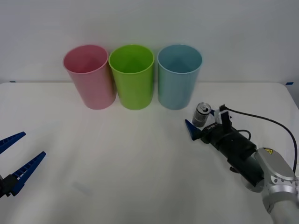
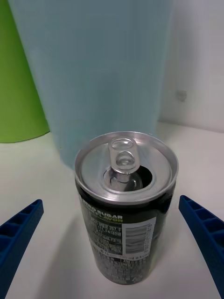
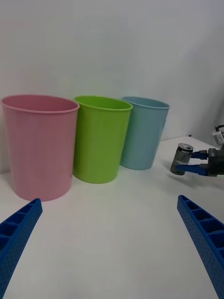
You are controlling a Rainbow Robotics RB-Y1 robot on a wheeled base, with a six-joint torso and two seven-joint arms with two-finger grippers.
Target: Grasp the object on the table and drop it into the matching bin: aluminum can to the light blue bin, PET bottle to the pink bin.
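The aluminum can [image 1: 202, 114] stands upright on the white table [image 1: 117, 163], just in front and to the right of the light blue bin [image 1: 179, 77]. My right gripper [image 1: 204, 120] is open, with one blue finger on each side of the can and a gap to both. In the right wrist view the can [image 2: 126, 210] shows its pull-tab top between the fingers [image 2: 18, 229], with the light blue bin [image 2: 100, 70] close behind. The pink bin [image 1: 89, 77] stands at the left end of the row. My left gripper [image 1: 21, 156] hangs open at the near left.
A lime green bin [image 1: 132, 77] stands between the pink and light blue bins, the three nearly touching along the back. From the left wrist I see the pink bin [image 3: 39, 145], the green bin [image 3: 100, 138], the light blue bin [image 3: 142, 133] and the can [image 3: 181, 159].
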